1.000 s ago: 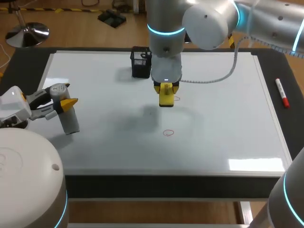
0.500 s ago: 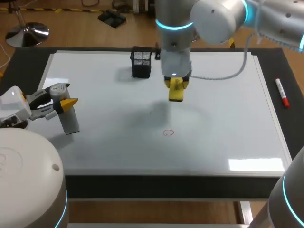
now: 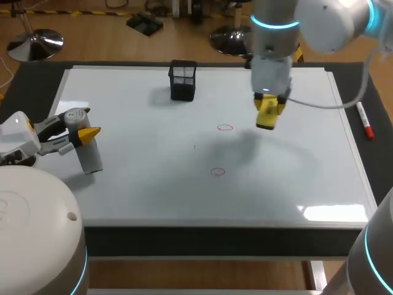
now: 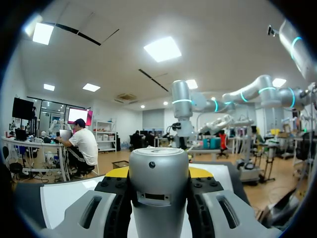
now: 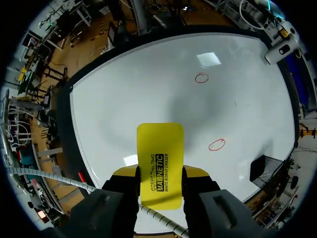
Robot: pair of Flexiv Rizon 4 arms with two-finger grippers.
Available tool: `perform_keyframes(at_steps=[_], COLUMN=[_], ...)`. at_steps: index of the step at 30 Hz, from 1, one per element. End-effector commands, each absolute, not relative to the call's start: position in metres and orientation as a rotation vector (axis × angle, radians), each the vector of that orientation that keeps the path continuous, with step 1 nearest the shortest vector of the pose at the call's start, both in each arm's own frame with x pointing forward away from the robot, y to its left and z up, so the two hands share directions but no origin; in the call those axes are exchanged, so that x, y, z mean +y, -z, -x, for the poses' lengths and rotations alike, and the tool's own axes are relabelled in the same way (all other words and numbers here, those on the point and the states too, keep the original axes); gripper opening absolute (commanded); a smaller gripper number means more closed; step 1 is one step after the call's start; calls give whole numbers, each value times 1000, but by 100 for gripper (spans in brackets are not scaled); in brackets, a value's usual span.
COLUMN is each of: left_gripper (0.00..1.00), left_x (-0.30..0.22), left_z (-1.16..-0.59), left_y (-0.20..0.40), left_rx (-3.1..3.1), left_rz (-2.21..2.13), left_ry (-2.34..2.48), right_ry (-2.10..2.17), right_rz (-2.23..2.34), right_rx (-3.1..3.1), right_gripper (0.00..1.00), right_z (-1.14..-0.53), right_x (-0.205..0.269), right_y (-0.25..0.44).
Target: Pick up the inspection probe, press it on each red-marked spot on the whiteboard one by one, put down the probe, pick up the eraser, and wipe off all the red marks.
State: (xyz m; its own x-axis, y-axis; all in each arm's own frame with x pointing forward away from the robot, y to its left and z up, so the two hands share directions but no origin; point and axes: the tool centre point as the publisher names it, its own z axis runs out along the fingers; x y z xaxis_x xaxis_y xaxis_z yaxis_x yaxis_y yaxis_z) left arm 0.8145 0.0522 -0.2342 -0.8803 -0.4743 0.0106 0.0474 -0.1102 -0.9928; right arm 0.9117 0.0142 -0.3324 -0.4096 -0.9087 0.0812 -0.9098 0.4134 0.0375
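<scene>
While clamping eraser (image 3: 265,117) in right gripper (image 3: 269,104) over whiteboard (image 3: 307,178) and inspection probe (image 3: 89,153) in left gripper (image 3: 82,131), yet to wipe both red marks (image 3: 225,128).

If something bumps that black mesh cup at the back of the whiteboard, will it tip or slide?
The black mesh cup looks open-weave and empty, so probably light; it would likely slide on the glossy whiteboard. It stands taller than wide, so a bump near the rim might tip it.
</scene>
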Motion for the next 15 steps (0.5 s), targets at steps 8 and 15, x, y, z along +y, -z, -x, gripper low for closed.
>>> perform_keyframes(at_steps=[8,15], left_gripper=[0,0], left_x=[52,52], left_z=[-814,-814], left_y=[233,233], left_rx=[1816,1816], left_rz=[469,469], left_ry=[2052,2052], right_ry=[43,55], right_rz=[-1494,-1431], right_rx=[-2711,-2732], right_gripper=[0,0], right_z=[-885,-880], right_x=[-65,-80], right_y=[339,345])
